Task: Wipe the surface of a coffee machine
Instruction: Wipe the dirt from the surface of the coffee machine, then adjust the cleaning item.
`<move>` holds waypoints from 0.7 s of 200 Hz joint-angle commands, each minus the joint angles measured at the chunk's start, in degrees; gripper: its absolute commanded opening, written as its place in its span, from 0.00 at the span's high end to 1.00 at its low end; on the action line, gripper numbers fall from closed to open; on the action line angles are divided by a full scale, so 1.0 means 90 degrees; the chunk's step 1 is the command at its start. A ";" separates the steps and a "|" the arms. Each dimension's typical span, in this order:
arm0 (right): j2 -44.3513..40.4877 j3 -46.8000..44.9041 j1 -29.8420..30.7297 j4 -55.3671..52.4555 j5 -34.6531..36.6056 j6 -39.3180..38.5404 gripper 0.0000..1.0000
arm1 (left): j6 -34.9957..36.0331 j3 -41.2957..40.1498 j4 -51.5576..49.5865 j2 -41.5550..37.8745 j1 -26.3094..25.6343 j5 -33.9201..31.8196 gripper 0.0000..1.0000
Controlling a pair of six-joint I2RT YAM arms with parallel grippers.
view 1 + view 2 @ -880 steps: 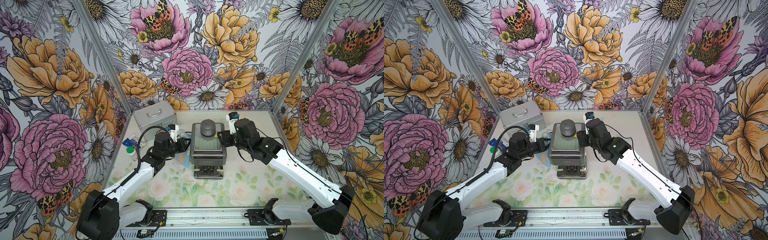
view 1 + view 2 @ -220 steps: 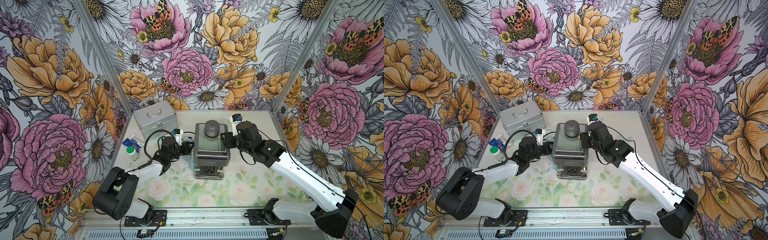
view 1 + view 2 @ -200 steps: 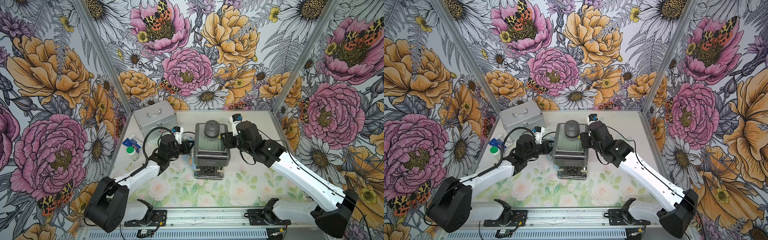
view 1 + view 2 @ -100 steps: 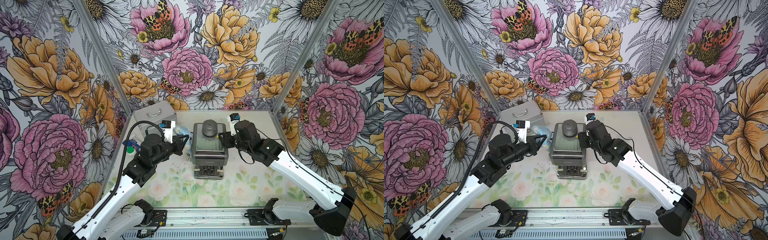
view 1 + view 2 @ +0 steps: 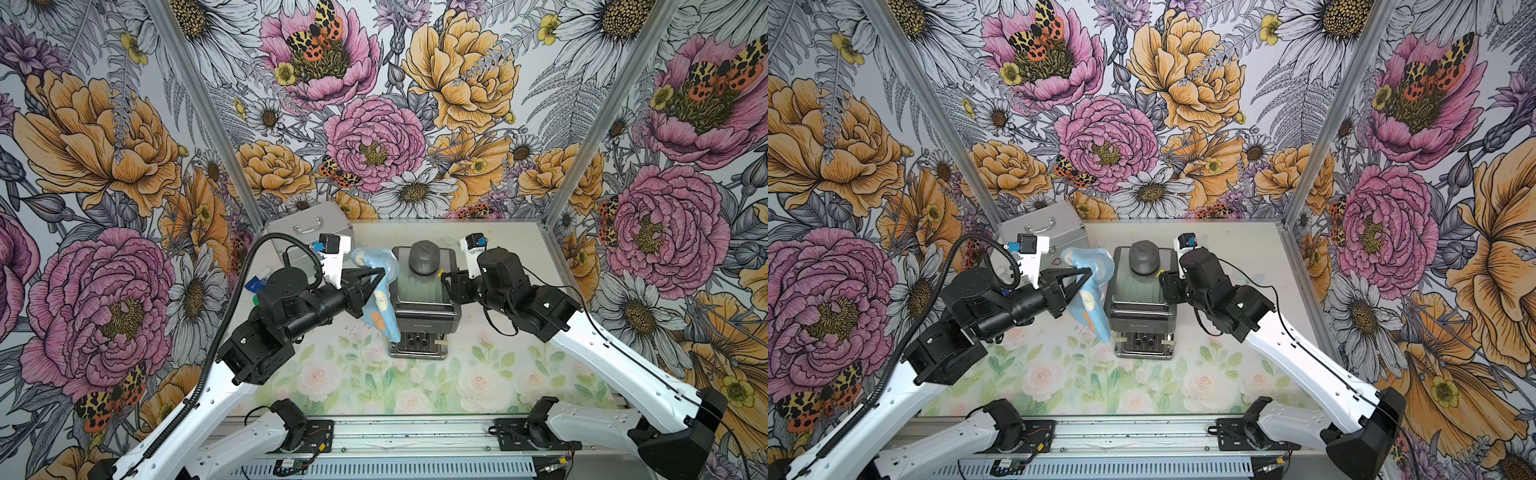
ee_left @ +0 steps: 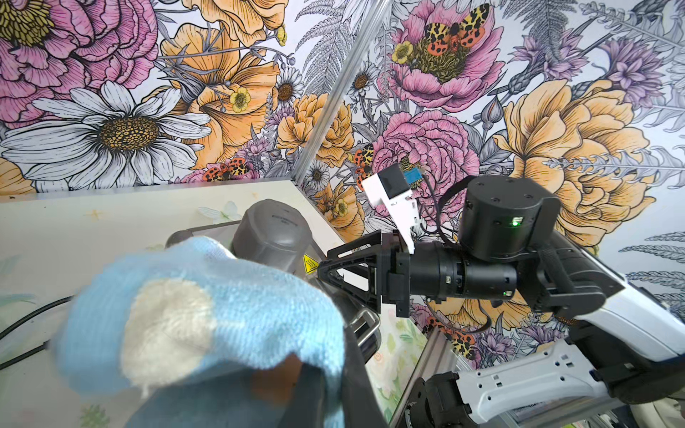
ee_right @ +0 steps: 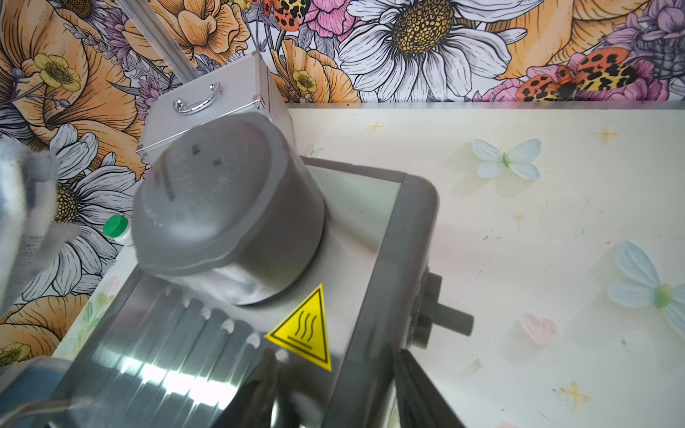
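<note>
The coffee machine (image 5: 424, 309) (image 5: 1138, 305) stands mid-table, boxy dark grey with a steel top, a grey domed knob (image 7: 222, 200) and a yellow warning sticker (image 7: 307, 329). My left gripper (image 5: 384, 272) (image 5: 1090, 272) (image 6: 322, 374) is shut on a light-blue cloth (image 5: 376, 299) (image 5: 1088, 307) (image 6: 207, 307). The cloth hangs against the machine's upper left side. My right gripper (image 5: 446, 286) (image 5: 1165, 286) (image 7: 333, 389) straddles the machine's right top edge, one finger on the steel top and the other on the outer side wall.
A silver aluminium case (image 5: 309, 232) with a metal handle sits at the back left. A green-capped bottle (image 7: 115, 224) and a blue packet (image 5: 254, 284) lie by the left wall. A black cord (image 6: 22, 326) trails to the left of the machine. The enclosure walls are close on three sides.
My left arm has risen from low beside the machine's left side, carrying the cloth up to its upper left edge. The right gripper has stayed at the right edge.
</note>
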 commanded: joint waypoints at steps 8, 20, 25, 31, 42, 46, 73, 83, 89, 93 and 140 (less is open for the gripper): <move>-0.0244 -0.0009 0.0042 -0.1014 -0.0357 -0.0132 0.46 | 0.0151 0.0288 -0.0151 0.0049 -0.0367 -0.0069 1.00; -0.0454 0.0160 0.0042 -0.1128 -0.0456 -0.0171 0.44 | 0.0104 0.0330 -0.0151 0.0077 -0.0548 -0.0091 1.00; -0.0556 0.0217 0.0052 -0.1141 -0.0562 -0.0190 0.44 | 0.0100 0.0370 -0.0151 0.0108 -0.0604 -0.0091 1.00; -0.0684 0.0281 0.0075 -0.1138 -0.0760 -0.0200 0.43 | 0.0114 0.0428 -0.0151 0.0153 -0.0698 -0.0083 1.00; -0.0867 0.0378 0.0200 -0.1113 -0.1027 -0.0207 0.43 | 0.0142 0.0581 -0.0178 0.0258 -0.0805 -0.0129 1.00; -0.0912 0.0408 0.0277 -0.1128 -0.1046 -0.0206 0.43 | 0.0154 0.0637 -0.0187 0.0301 -0.0832 -0.0134 1.00; -0.1132 0.0561 0.0856 -0.1105 -0.1188 -0.0152 0.42 | 0.0180 0.0934 -0.0237 0.0600 -0.1071 -0.0071 1.00; -0.1213 0.0617 0.1030 -0.1068 -0.1222 -0.0091 0.42 | 0.0161 0.0957 -0.0238 0.0656 -0.1240 -0.0176 1.00; -0.1282 0.0642 0.1124 -0.0985 -0.1279 -0.0053 0.42 | 0.0160 0.0954 -0.0236 0.0677 -0.1368 -0.0305 1.00; -0.1342 0.0640 0.1182 -0.0907 -0.1339 -0.0016 0.42 | 0.0174 0.0954 -0.0231 0.0687 -0.1457 -0.0384 1.00; -0.1691 0.0150 0.1535 0.0761 -0.2552 0.0606 0.37 | 0.0328 0.1138 -0.0219 0.1021 -0.2206 -0.0856 1.00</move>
